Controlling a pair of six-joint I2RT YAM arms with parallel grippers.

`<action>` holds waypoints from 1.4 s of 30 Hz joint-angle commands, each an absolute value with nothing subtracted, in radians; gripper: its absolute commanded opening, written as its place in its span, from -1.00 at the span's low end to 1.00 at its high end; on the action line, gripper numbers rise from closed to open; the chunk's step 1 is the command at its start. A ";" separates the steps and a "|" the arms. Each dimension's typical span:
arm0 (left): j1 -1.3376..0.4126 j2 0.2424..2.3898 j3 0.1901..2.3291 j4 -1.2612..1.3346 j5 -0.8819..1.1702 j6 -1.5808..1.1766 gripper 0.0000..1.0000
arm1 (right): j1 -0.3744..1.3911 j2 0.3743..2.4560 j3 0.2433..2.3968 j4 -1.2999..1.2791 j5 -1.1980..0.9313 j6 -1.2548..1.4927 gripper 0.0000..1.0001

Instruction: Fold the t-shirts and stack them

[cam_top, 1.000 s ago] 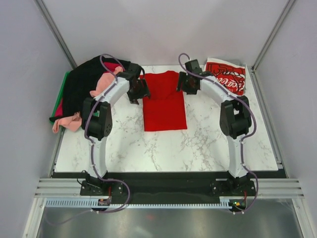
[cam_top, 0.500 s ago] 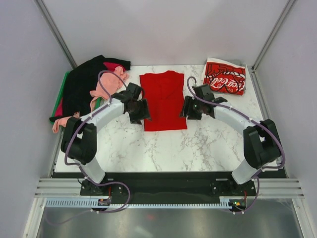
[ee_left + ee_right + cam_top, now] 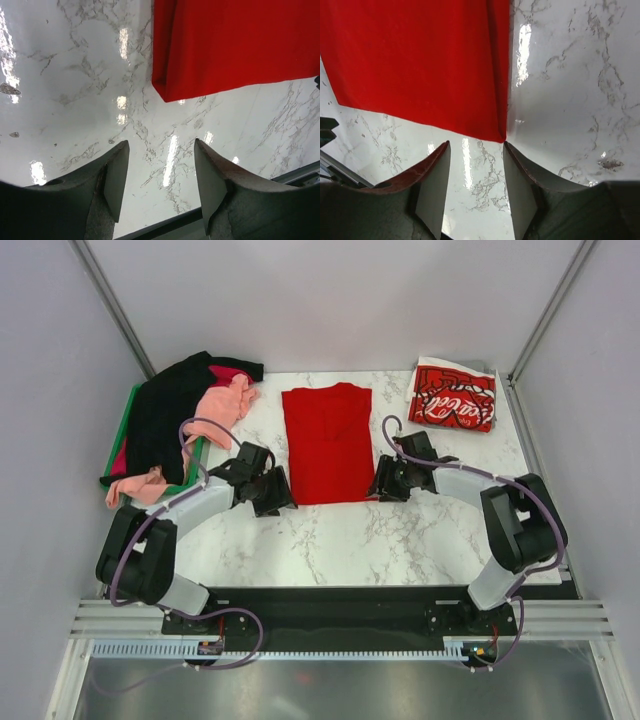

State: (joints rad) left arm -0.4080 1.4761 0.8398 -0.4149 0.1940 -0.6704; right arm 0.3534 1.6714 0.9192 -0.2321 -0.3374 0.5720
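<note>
Spread and empty, the left claw (image 3: 272,491) sits just off the near left corner of the plain red shirt (image 3: 328,445), which lies folded into a long strip mid-table. The right claw (image 3: 386,482), likewise spread with nothing between its jaws, is at the shirt's near right corner. A folded Coca-Cola shirt (image 3: 455,397) lies at the table's (image 3: 400,540) far right corner. A black shirt (image 3: 165,420) and a pink shirt (image 3: 225,400) are heaped over a green tray (image 3: 125,418) at the left edge.

A robotics lab cell: plain grey partition walls (image 3: 350,300), aluminium framing (image 3: 110,300), marble-patterned tabletop (image 3: 340,540).
</note>
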 commanded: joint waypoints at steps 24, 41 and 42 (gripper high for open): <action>-0.407 1.621 0.831 -0.181 0.100 -0.768 -0.04 | 0.305 1.796 0.868 -0.091 -0.400 0.499 -0.71; -0.411 1.652 0.796 -0.066 0.135 -0.772 -0.20 | 0.305 1.796 0.848 -0.038 -0.425 0.482 -0.77; -0.411 1.664 0.802 -0.067 0.135 -0.772 -0.34 | 0.307 1.799 0.850 -0.038 -0.425 0.480 -0.77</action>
State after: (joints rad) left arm -0.4080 1.6238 0.7864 -0.0811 0.1417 -0.7582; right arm 0.3073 1.7672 0.8707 -0.0463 -0.4511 0.5186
